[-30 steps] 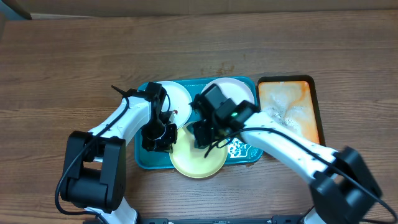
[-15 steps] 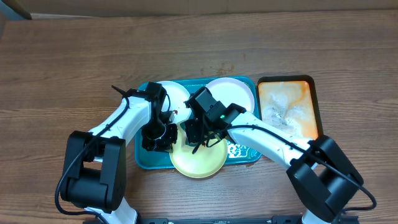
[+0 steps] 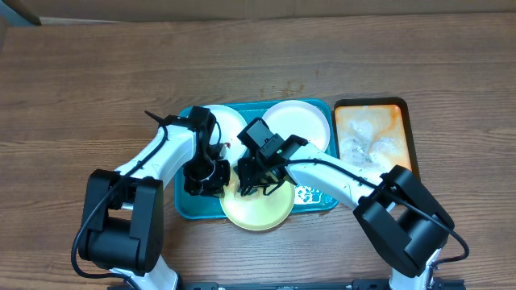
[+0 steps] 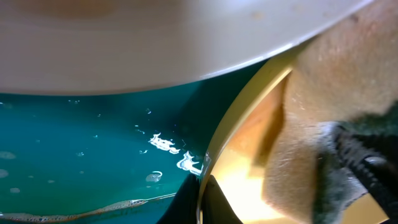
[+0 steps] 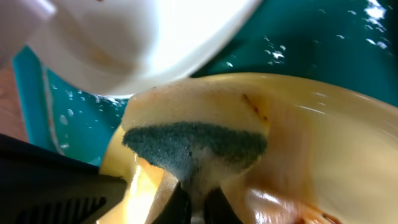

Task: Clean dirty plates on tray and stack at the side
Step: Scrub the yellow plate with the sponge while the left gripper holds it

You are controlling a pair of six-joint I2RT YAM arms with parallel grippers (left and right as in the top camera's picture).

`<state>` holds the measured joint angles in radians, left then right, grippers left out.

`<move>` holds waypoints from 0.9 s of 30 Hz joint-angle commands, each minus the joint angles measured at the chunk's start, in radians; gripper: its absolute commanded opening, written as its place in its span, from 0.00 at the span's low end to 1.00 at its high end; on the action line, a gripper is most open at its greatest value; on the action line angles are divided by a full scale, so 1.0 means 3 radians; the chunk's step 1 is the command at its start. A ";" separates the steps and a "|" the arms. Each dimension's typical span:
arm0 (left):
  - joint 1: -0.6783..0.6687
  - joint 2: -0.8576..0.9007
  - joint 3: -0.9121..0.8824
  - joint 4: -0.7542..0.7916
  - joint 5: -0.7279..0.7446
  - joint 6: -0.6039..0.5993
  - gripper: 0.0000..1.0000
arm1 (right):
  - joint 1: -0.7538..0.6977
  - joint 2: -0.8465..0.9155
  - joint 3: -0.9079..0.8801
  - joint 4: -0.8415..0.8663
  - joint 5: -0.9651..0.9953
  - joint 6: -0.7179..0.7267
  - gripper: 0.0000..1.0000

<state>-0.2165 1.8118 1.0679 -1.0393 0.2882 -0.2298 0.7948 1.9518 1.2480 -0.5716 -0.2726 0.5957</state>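
The teal tray [image 3: 187, 205] holds three plates. Two white plates lie at its back, one on the left [image 3: 230, 122] and one on the right [image 3: 300, 121]. A pale yellow plate [image 3: 260, 209] overhangs the tray's front rim. My left gripper [image 3: 211, 179] is shut on that plate's left rim [image 4: 214, 149]. My right gripper [image 3: 251, 179] is shut on a yellow sponge with a green scrub side [image 5: 193, 134], pressed onto the left part of the yellow plate [image 5: 323, 137]. Brown smears show on the plate beside the sponge. In the left wrist view the sponge [image 4: 311, 118] rests close to my fingers.
A smaller orange tray [image 3: 375, 137] with a dark rim and soapy foam stands right of the teal tray. Soapy water drops lie on the teal tray floor [image 4: 81, 143]. Bare wooden table surrounds both trays.
My right gripper has slid the sponge leftward over the yellow plate, toward my left gripper. The left arm and all the plates have stayed in place.
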 commanded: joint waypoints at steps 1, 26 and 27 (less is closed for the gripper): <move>-0.0024 0.0057 0.0053 -0.0010 -0.0023 0.0014 0.04 | -0.0080 0.0081 0.0001 -0.0284 0.0416 0.0038 0.04; -0.0022 -0.0275 0.0057 -0.0112 -0.0450 -0.0312 0.04 | -0.0380 -0.1010 0.0164 -0.1183 0.0720 -0.0530 0.04; -0.0022 -0.0327 0.0057 -0.0111 -0.0463 -0.0310 0.04 | -0.0421 -0.1097 0.0164 -0.1197 0.0720 -0.0532 0.04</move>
<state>-0.2230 1.7809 1.0695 -1.0729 0.2230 -0.2871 0.6991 1.7336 1.2800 -0.9287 -0.0860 0.4503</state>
